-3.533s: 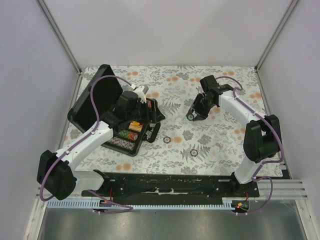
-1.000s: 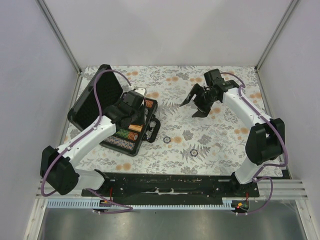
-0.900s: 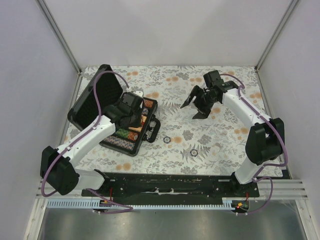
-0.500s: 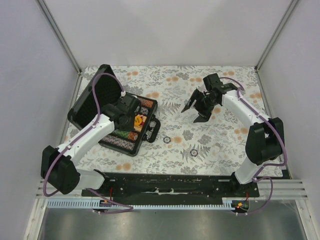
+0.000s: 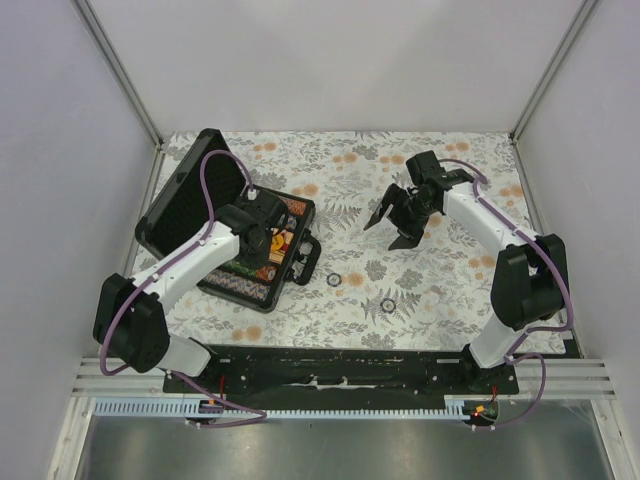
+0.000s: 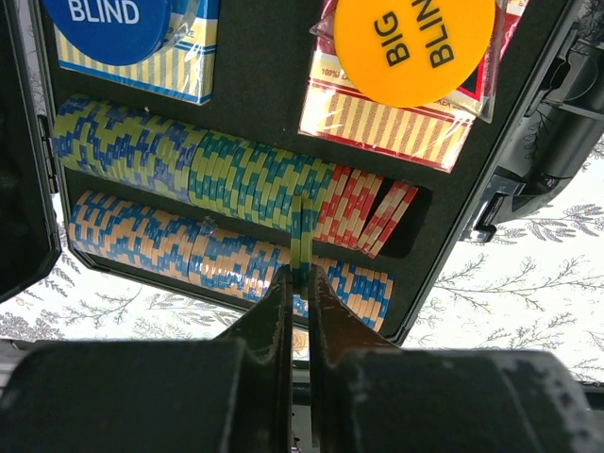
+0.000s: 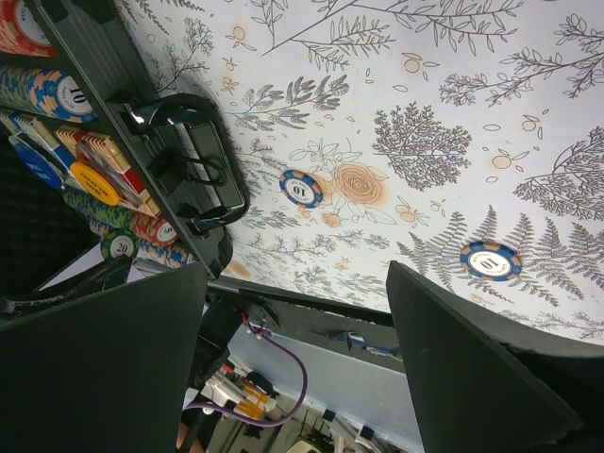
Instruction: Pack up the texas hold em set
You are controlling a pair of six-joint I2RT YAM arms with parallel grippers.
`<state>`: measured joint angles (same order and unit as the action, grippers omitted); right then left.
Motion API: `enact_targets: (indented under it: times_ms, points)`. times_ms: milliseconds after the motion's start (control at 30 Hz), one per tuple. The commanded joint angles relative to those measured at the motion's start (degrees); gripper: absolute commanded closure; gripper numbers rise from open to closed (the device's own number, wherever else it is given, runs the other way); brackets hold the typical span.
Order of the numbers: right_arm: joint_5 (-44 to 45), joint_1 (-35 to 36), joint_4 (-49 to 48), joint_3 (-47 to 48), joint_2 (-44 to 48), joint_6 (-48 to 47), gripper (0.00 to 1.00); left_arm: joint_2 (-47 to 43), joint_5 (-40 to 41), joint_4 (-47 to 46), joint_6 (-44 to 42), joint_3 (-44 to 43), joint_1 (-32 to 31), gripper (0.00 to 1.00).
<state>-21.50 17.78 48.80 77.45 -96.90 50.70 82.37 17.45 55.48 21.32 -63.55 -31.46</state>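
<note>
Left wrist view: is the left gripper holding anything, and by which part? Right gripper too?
The left gripper pinches a green-and-yellow chip by its rim, edge-on, above the open case. The right gripper is open, holding nothing.

Matt black plastic on briefcase tray (image 6: 269, 94); pitted foam lining inside lid (image 5: 198, 195). Glossy clear film over card deck (image 6: 377, 123). Smooth matt printed cloth as table cover (image 7: 453, 57).

Black briefcase (image 5: 186, 208), orange button (image 6: 415, 38), green-and-yellow chips (image 6: 247, 179), grey-and-orange floral tablecloth (image 5: 440, 285)
</note>
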Motion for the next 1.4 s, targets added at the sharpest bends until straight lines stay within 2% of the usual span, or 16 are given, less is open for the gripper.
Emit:
enact_targets:
  times_ms: [0, 133, 300, 600, 1367]
  points:
    - [0.5, -0.4, 0.0, -0.5, 1.8, -1.1, 0.16, 0.8, -3.8, 0.2, -2.8, 0.6, 0.1, 0.98]
    - [0.4, -0.6, 0.0, -0.7, 1.7, -1.4, 0.16, 0.3, -7.1, -0.4, -3.0, 0.7, 0.2, 0.98]
    - [0.4, -0.7, 0.0, -0.7, 1.5, -1.6, 0.15, 0.2, -6.9, -0.5, -3.2, 0.3, 0.2, 0.98]
    - [0.1, -1.1, 0.0, -0.5, 0.8, -1.9, 0.16, -0.2, 2.2, 1.5, -2.3, -3.5, 0.3, 0.98]
    - [-0.7, -2.2, -0.1, -0.8, -0.2, -2.5, 0.16, 5.0, -1.2, 0.1, -3.4, -2.8, 0.2, 0.98]
